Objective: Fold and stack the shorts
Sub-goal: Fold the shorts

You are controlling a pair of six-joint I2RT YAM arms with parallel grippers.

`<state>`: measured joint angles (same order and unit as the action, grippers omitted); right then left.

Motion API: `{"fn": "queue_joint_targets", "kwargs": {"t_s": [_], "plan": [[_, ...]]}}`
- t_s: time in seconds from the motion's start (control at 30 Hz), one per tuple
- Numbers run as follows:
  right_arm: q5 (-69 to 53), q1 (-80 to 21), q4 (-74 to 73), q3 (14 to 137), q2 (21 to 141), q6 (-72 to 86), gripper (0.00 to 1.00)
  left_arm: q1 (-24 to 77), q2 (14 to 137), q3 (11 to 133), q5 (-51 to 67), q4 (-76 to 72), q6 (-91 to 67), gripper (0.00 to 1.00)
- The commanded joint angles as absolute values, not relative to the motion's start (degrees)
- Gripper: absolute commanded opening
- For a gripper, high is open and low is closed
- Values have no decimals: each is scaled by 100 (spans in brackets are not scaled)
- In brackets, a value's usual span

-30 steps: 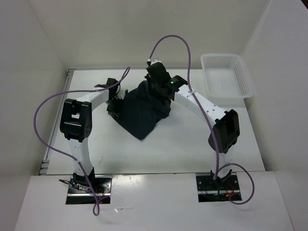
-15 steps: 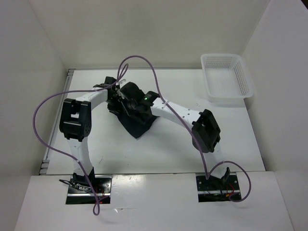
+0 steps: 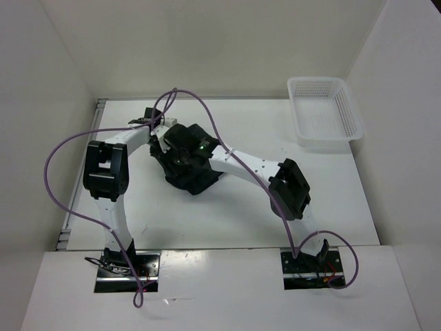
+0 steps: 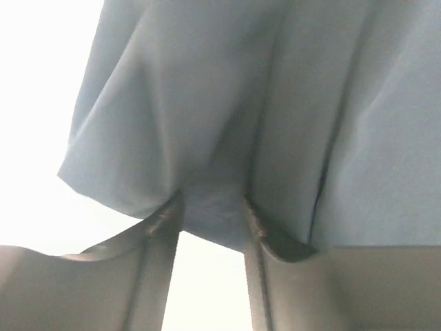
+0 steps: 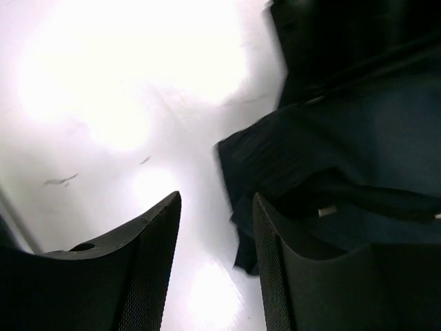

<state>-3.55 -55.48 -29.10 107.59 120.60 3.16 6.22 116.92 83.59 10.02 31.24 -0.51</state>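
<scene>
Top: very dark soft fabric shorts (image 3: 200,181) lie bunched left of table centre, under both wrists. The heap runs far-left to near-right. White plastic lattice basket (image 3: 324,114) sits well apart, far right; nothing in the way.
Left wrist: left gripper (image 4: 210,207) is narrow, cloth edge between the tips; can't tell if it grips. Nearer arm.
Right wrist: right gripper (image 5: 216,203) is parted and empty, shorts just to its right.
</scene>
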Motion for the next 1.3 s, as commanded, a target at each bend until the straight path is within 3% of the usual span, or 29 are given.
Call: {"fn": "queue_joint_targets", "kwargs": {"t_s": [0.0, 0.1, 0.2, 0.3, 0.47, 0.63, 0.73, 0.93, 1.17, 1.27], "plan": [[-1289, -5678, -2619, 10969, 11918, -157, 52, 343, 11770, 8402, 229, 3260, 0, 52], [-1485, -5678, -2689, 10969, 11778, -263, 52, 185, 11523, 8402, 54, 3313, 0, 62], [-1241, -5678, -2689, 10908, 11576, -404, 48, 62, 11355, 8472, 53, 3498, 0, 66], [-564, -5678, -2550, 10532, 11251, -588, 38, 62, 11197, 8674, 166, 3708, 0, 71], [131, -5678, -2329, 9827, 10986, -1396, 38, 9, 10926, 9236, 552, 4095, 0, 74], [53, -5537, -2259, 9449, 11039, -2450, 51, 9, 10731, 9676, 2114, 4796, 0, 82], [-219, -5484, -2259, 9325, 11039, -3023, 60, 193, 10906, 9747, 2118, 5097, 0, 83], [-404, -5484, -2145, 9325, 11285, -3428, 61, 255, 11241, 9404, 2540, 5265, 0, 92], [-475, -5687, -2136, 9194, 11408, -4095, 61, 422, 11566, 9343, 2382, 5265, 0, 88], [-563, -5739, -2136, 9080, 11470, -4209, 62, 422, 11715, 9281, 2250, 5212, 0, 73]]}}
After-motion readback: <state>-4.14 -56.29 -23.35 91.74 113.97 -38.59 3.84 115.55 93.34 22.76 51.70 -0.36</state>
